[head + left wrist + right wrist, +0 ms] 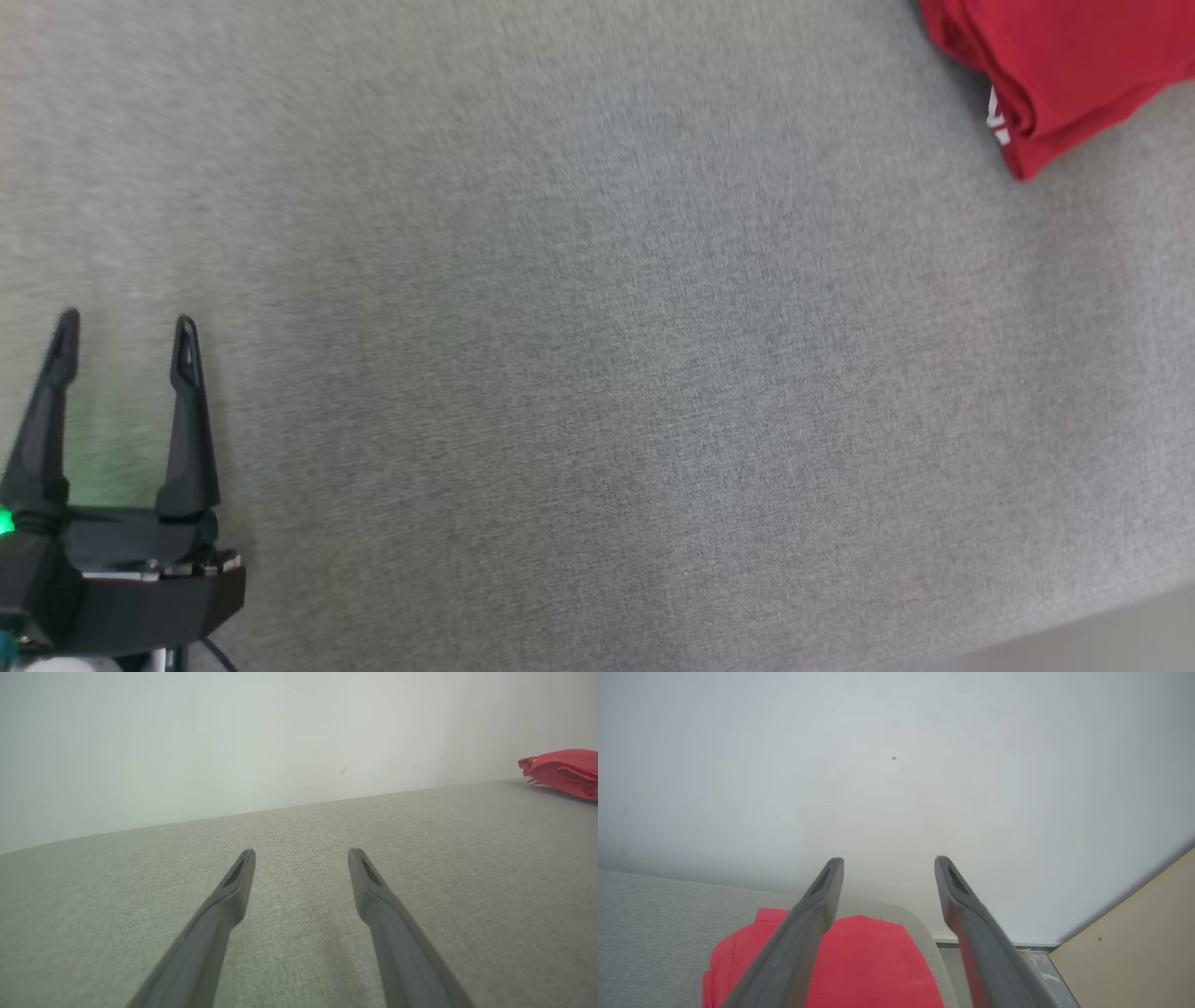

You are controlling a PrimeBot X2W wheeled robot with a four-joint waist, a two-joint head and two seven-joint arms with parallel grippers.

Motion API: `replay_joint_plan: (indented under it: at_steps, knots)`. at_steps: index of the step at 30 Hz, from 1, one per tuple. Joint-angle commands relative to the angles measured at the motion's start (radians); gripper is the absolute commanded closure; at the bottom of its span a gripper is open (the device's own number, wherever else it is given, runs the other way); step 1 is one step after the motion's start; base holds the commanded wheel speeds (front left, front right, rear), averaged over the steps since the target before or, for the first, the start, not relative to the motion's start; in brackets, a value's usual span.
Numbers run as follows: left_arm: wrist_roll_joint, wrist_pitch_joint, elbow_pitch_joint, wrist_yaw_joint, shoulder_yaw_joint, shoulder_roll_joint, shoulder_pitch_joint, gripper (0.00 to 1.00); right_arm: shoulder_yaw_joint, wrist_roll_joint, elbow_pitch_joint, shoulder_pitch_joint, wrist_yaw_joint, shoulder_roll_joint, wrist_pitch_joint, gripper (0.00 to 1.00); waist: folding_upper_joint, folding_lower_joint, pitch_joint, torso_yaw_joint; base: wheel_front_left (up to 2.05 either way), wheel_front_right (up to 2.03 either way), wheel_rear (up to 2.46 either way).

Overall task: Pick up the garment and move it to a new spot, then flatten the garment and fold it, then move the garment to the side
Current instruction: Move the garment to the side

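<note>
Garment, folded red, lies at the grey surface's far right corner, just under the right gripper, fingers spread, empty; left gripper, likewise spread, sits well apart; garment's long axis unclear, perhaps diagonal.

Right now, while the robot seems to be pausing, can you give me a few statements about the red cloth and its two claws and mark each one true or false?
1. The red garment lies folded near the far right corner of the grey surface. True.
2. The left gripper is clamped on the garment. False: its jaws stand open over bare surface, well away from the garment.
3. The right gripper is open and holds nothing, with the garment below it. True.
4. The garment is spread flat across the middle of the surface. False: it is a folded bundle off to the side.
</note>
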Motion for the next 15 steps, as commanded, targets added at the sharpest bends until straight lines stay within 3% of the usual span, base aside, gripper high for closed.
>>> replay_joint_plan:
  at_steps: [1, 7, 15]
  knots:
    - [-0.008, -0.011, 0.02, 0.007, 0.003, -0.01, 0.019, 0.0, 0.026, 0.022, -0.027, 0.024, 0.0, 0.022, -0.02, 0.0, 0.0, 0.0, -0.067, 0.04, 0.0, 0.0, 0.0]
    - [-0.022, -0.024, 0.086, 0.015, 0.002, -0.043, 0.047, 0.0, 0.079, 0.046, -0.094, 0.1, 0.0, 0.067, -0.069, 0.0, 0.0, 0.0, -0.16, 0.098, 0.0, 0.0, 0.0]
    - [-0.029, -0.027, 0.127, 0.022, 0.015, -0.082, 0.1, 0.0, 0.041, 0.037, -0.142, 0.264, 0.0, 0.145, -0.119, 0.0, 0.0, 0.0, -0.282, 0.147, 0.0, 0.0, 0.0]
